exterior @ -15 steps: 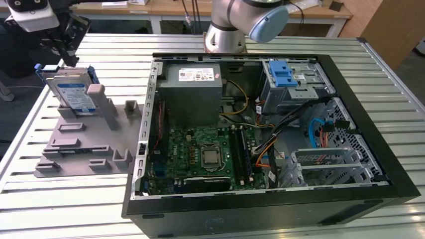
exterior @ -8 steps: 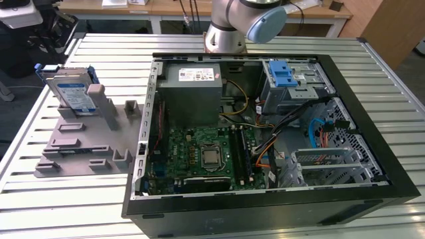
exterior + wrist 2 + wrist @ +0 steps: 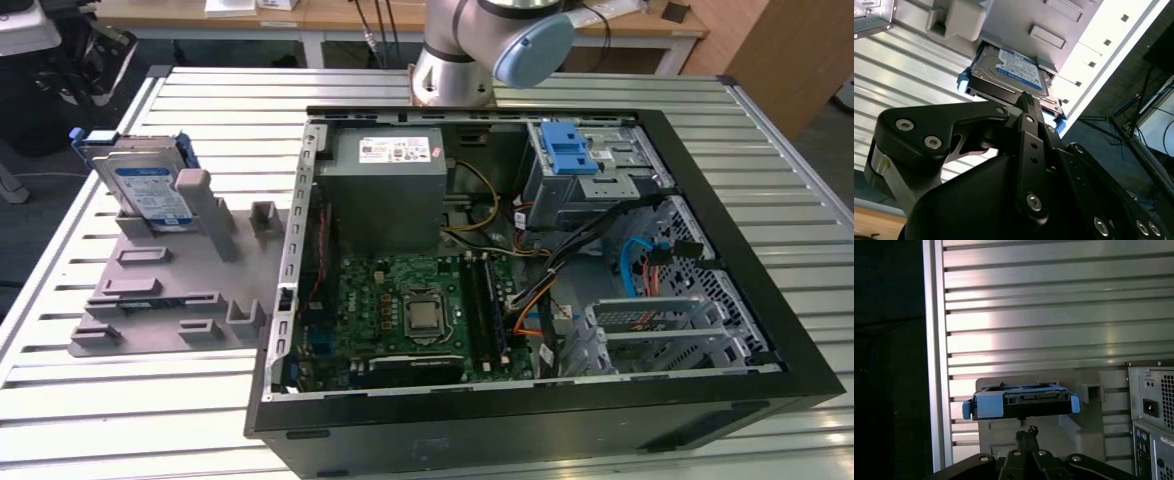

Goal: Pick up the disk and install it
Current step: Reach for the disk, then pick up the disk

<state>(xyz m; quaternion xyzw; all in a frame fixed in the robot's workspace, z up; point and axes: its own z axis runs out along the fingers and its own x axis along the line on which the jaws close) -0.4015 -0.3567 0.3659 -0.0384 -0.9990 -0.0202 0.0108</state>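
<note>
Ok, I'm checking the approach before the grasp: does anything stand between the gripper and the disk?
Nothing visible does. In the first wrist view the gripper points straight at the blue-framed edge of the disk, with nothing between them. The disk stands upright in the grey holder.

Even, bright light fills the exterior view; the case (image 3: 534, 430) interior sits shaded. In the first wrist view glare bands the table (image 3: 1054, 315), and the disk (image 3: 1024, 402) looks dim.

Silver disk (image 3: 144, 188) with blue frame and white-and-blue label, upright on edge in grey holder (image 3: 187, 272).
</note>
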